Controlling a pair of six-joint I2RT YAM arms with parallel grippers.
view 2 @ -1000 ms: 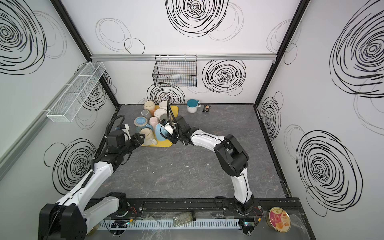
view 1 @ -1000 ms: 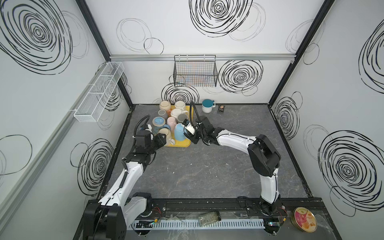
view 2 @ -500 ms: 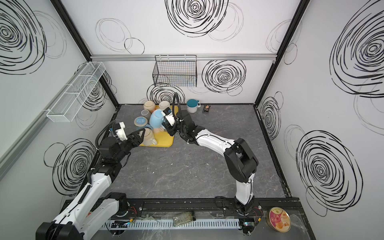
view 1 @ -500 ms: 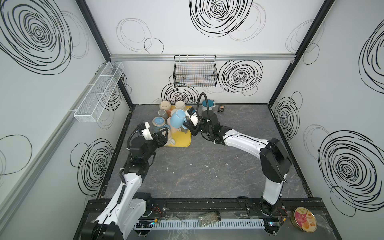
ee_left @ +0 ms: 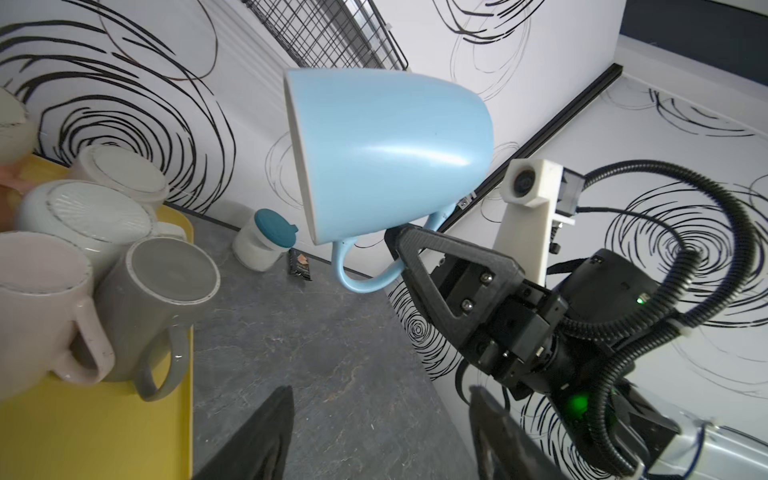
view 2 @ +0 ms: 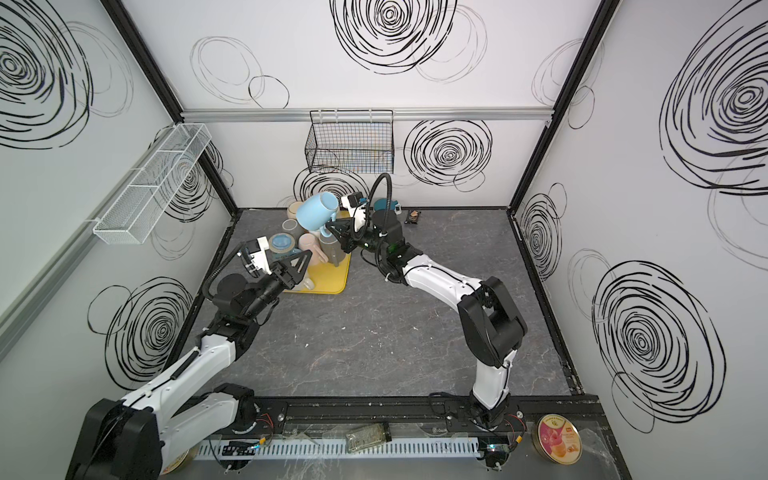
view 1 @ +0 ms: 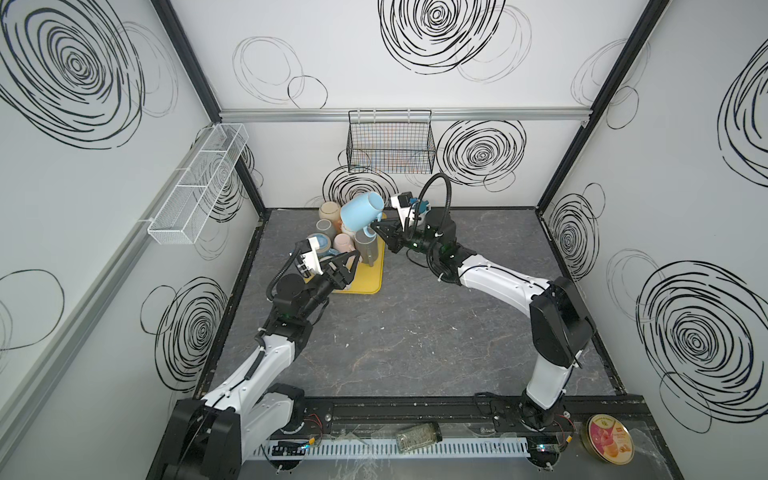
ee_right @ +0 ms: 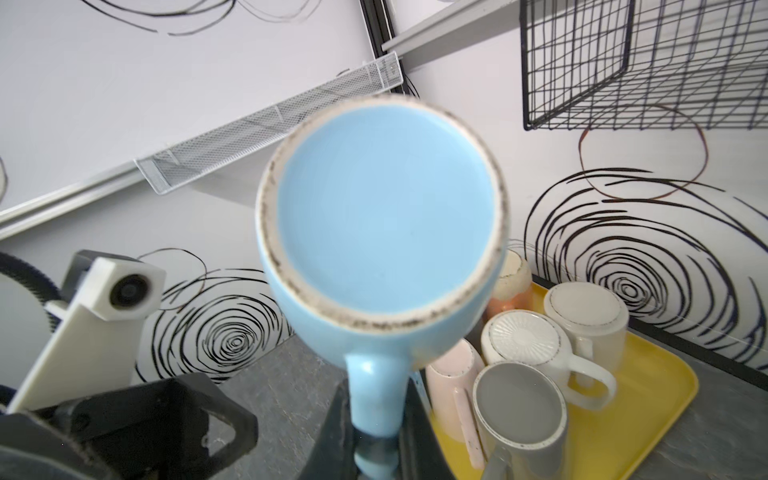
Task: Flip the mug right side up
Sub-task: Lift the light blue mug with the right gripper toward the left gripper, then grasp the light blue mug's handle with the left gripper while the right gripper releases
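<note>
- The grey marbled table [view 1: 415,324] is the biggest thing we've got here, with both arms reaching toward its far left corner.
- The yellow tray [view 1: 362,283] sits in that corner, and its near right part is bare.
- A bunch of upside-down mugs crowds the far end of the tray. We can pick out a grey mug [ee_left: 166,299], a pink mug [ee_left: 37,299] touching it, and a white ribbed mug [ee_right: 523,336] just behind them.
- The blue mug [view 1: 360,212] is up in the air over that bunch, touching neither the tray nor the other mugs. It's tipped roughly onto its side. Its speckled foot ring faces the right wrist camera [ee_right: 382,224], and its wide mouth points the opposite way [ee_left: 386,153].
- The right gripper [view 1: 376,227] is clenched on the blue mug's handle. The handle hangs off the mug's low side and runs straight down between the two fingers [ee_right: 376,436]. So the mug body sits just beyond and above the fingertips, toward the left wall.
- The left gripper [view 1: 351,259] is spread wide with nothing in it. It hovers over the tray, near the blue mug but below it and not touching it. From its wrist view we see only the two finger ends at the frame's edge [ee_left: 378,436].
- A white-and-teal mug [ee_left: 266,241] stands off the tray by the back wall.
- A small dark packet [ee_left: 300,262] lies just beside it.
</note>
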